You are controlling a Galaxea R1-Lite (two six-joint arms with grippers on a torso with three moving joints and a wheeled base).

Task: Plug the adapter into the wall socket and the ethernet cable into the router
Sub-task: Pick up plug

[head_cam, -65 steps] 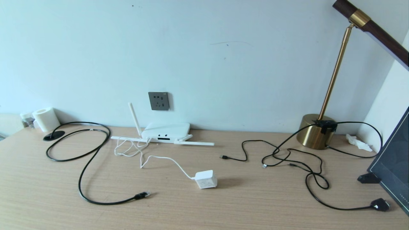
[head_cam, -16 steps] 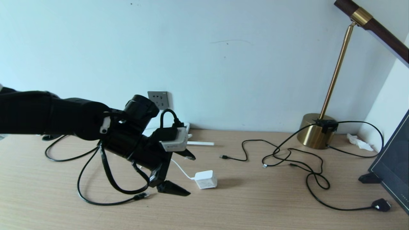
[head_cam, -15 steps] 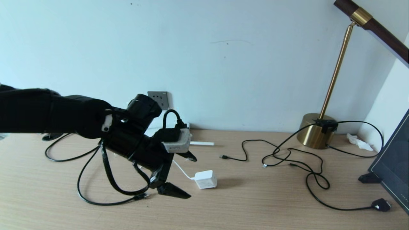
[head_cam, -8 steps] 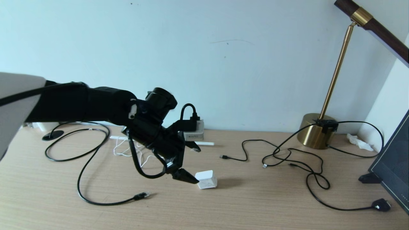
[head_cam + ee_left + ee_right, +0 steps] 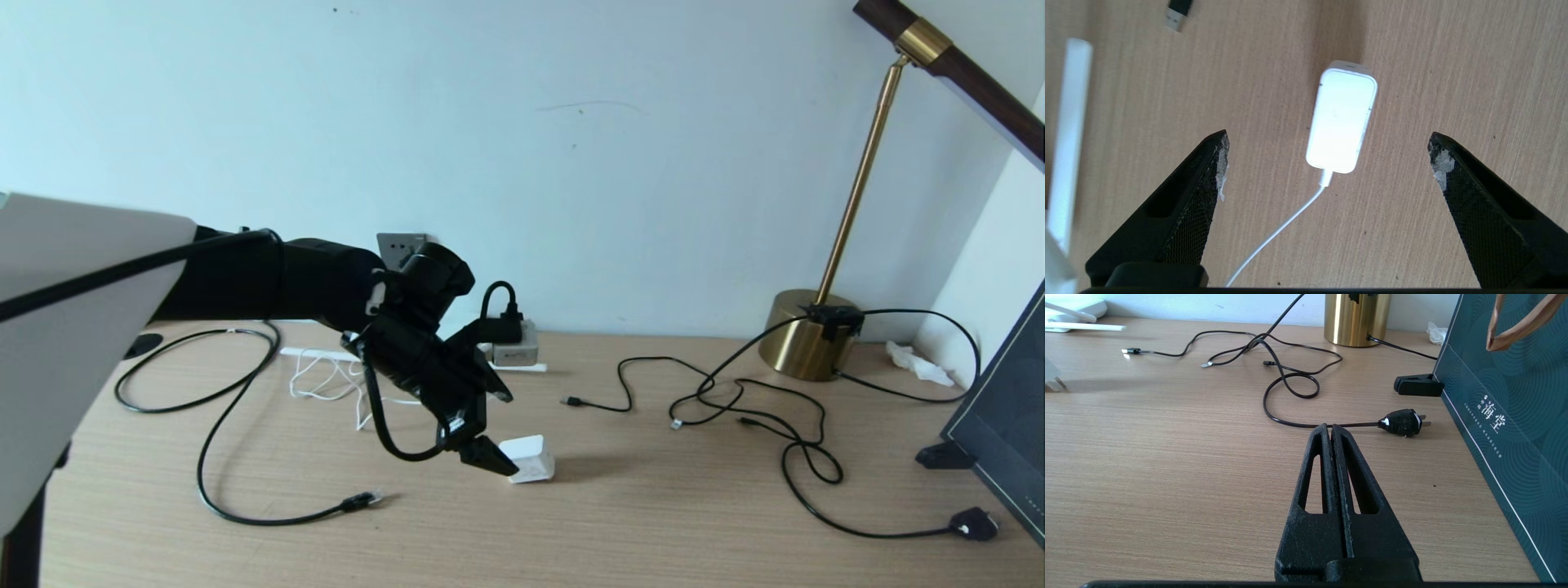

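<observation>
The left gripper (image 5: 1327,155) hangs with its two black fingers (image 5: 1208,171) spread wide, straddling the adapter (image 5: 1342,116) without touching it; nothing is held. In the head view the near fingertip sits just left of the adapter (image 5: 529,459), which lies flat on the wooden desk (image 5: 637,523), its thin white cord (image 5: 1278,232) running back toward the router (image 5: 510,353). The router is mostly hidden behind the left arm, at the far edge of the desk below the wall socket (image 5: 400,245), which shows only partly above the wrist. The ethernet cable (image 5: 237,408) loops on the left of the desk, its connector (image 5: 363,498) lying near, left of the adapter. The right gripper (image 5: 1331,435) rests with fingers pressed together, empty, low over the desk near a black plug (image 5: 1402,422) and a dark green bag (image 5: 1506,428). A brass lamp (image 5: 808,335) stands far right.
</observation>
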